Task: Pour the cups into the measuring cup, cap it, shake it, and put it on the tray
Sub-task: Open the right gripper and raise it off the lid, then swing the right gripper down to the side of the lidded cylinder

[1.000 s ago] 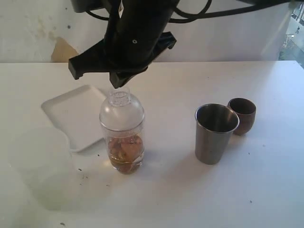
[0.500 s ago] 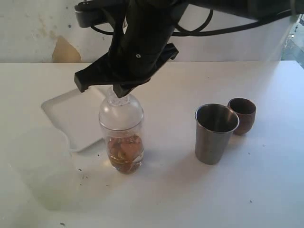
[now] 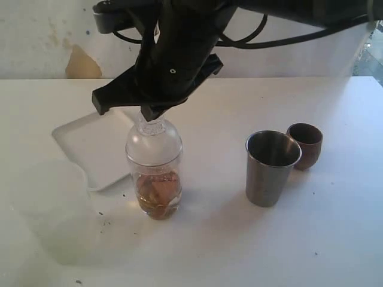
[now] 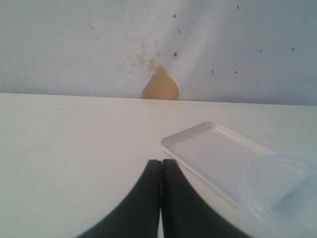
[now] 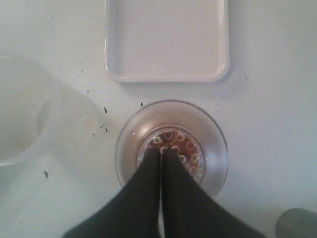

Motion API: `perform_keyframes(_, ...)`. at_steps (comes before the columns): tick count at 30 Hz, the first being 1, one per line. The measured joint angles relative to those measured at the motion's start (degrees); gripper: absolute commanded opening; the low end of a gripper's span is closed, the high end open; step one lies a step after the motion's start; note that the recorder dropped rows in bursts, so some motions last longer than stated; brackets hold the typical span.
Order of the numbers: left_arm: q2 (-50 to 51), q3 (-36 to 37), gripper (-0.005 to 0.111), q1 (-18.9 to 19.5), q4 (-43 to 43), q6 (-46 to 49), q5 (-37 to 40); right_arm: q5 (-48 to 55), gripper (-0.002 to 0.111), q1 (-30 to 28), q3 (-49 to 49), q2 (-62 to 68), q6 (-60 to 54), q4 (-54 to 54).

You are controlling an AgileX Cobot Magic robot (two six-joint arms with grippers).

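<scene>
The clear measuring cup point(image 3: 154, 185) stands mid-table with brown contents at its bottom and the clear dome cap point(image 3: 154, 143) on top. My right gripper point(image 3: 152, 113) is shut, its tips down on the cap's perforated top point(image 5: 185, 144); the right gripper point(image 5: 161, 151) holds nothing. To the right stand the steel tumbler point(image 3: 270, 167) and, touching it behind, the wooden cup point(image 3: 305, 143). The white tray point(image 3: 96, 143) lies behind and left of the measuring cup. My left gripper point(image 4: 161, 161) is shut and empty, well above the table beside the tray point(image 4: 213, 148); it is out of the exterior view.
A cloudy translucent plastic cup point(image 3: 51, 209) stands at the front left, close to the tray's near edge; its rim point(image 4: 277, 186) shows in the left wrist view. Small dark crumbs point(image 5: 101, 121) dot the table by the measuring cup. A wall runs behind the table.
My right gripper has come down from just above the cap onto its top over the last second; the measuring cup has barely shifted.
</scene>
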Motion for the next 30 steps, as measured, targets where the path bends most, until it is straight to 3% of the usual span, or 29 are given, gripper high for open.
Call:
perform_keyframes(5, 0.00, 0.00, 0.001, 0.00, 0.00, 0.00, 0.00, -4.31, 0.000, 0.00, 0.00, -0.44, 0.34, -2.35)
perform_keyframes(21, 0.00, 0.00, 0.001, 0.00, 0.00, 0.00, 0.00, -2.27, 0.000, 0.00, -0.21, 1.23, 3.03, -6.30)
perform_keyframes(30, 0.00, 0.00, 0.001, 0.00, 0.00, 0.00, 0.00, -4.30, 0.000, 0.14, 0.22, -6.03, 3.03, -6.07)
